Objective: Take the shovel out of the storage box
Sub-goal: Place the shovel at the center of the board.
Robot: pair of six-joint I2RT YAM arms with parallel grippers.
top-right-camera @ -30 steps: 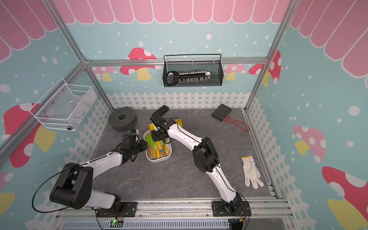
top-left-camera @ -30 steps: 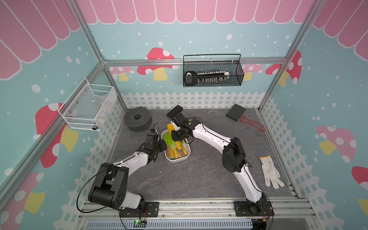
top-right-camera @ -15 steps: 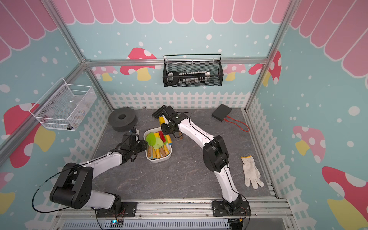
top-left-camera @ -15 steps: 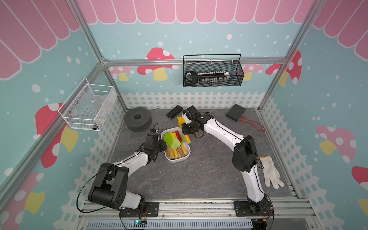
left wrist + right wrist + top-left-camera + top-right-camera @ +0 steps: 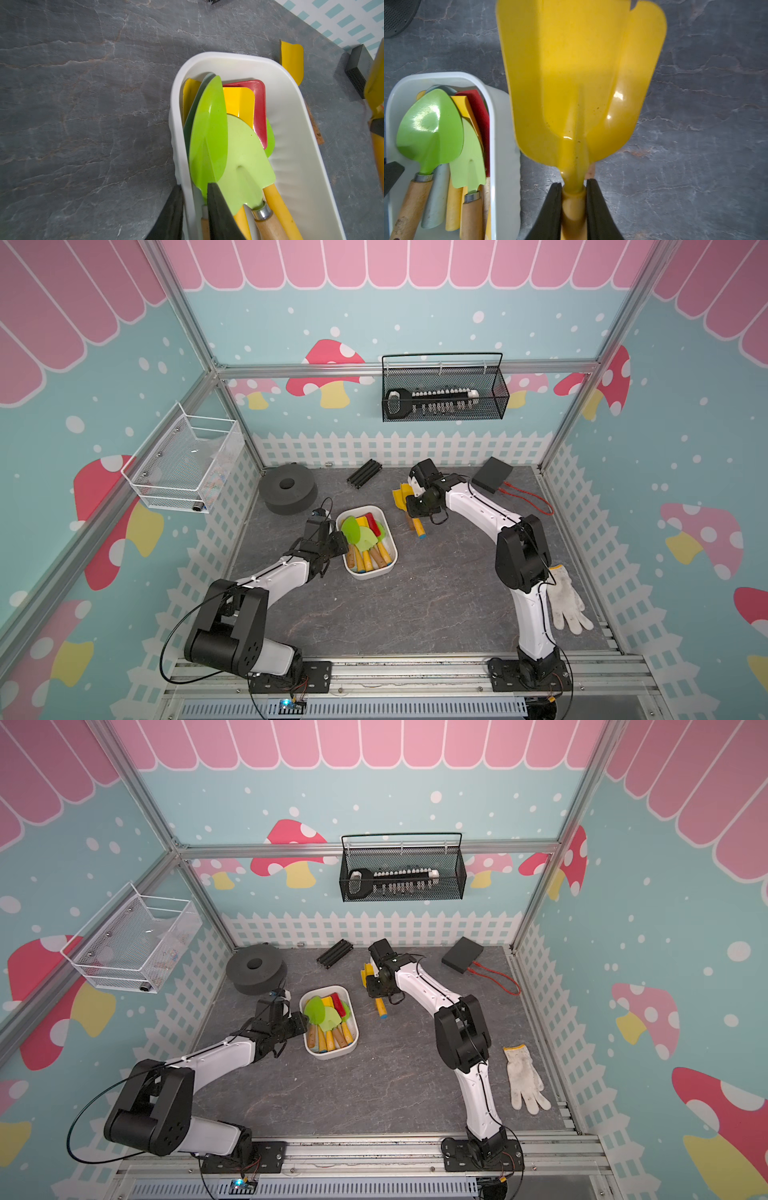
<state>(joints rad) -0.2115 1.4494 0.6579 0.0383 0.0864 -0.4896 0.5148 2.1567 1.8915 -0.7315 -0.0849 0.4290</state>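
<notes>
Just outside the shallow white plastic storage box (image 5: 504, 124), the right pincer (image 5: 574, 182) clamps the yellow square-bladed shovel (image 5: 571, 72) by its neck, and the left pincer (image 5: 194, 186) straddles the box's wall.

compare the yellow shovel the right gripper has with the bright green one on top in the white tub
The yellow shovel is out of the storage box, clamped at its neck by the right gripper; the green shovel lies inside, on top of other shovels. The yellow blade is squared with raised sides; the green blade is rounded, tapering to a point. Both are glossy painted hand shovels.
</notes>
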